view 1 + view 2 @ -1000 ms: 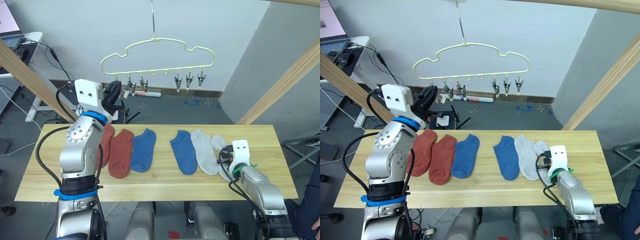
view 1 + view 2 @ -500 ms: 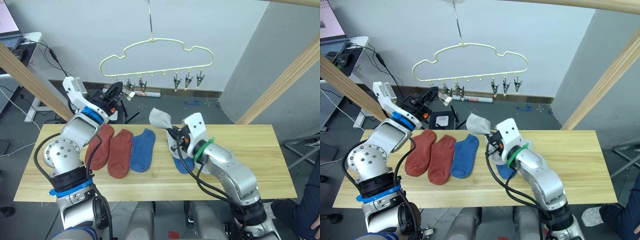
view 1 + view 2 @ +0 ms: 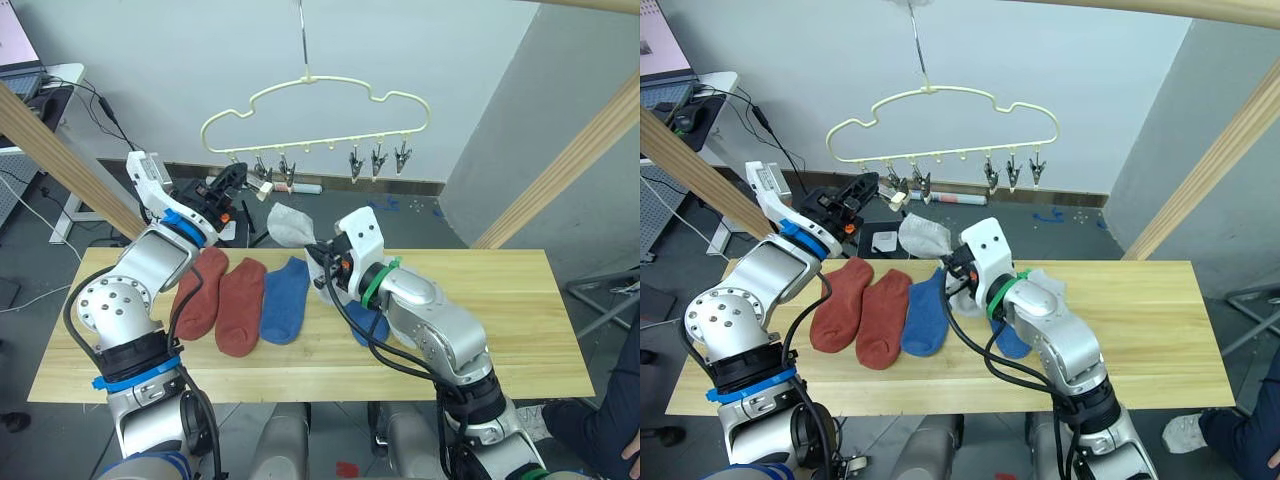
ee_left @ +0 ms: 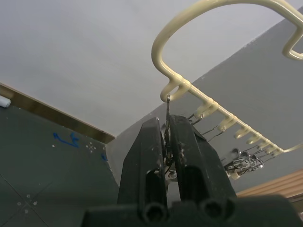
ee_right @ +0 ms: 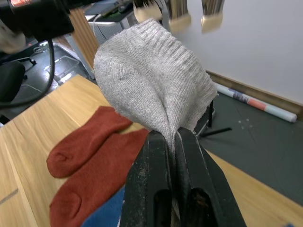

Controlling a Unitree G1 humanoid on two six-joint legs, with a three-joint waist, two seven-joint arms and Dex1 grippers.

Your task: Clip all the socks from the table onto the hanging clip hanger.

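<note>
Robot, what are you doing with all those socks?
The robot is hanging socks up. Its right gripper pinches a light grey knit sock and holds it in the air, below the pale yellow cloud-shaped clip hanger. Its left gripper is closed on the end metal clip of that hanger. Two rust-red socks and two blue socks lie on the pale wooden table, not yet clipped.

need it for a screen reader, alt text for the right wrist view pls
The right tool is shut on a light grey sock, held up above the wooden table. Two rust-red socks lie flat below, with hanger clips overhead.
</note>
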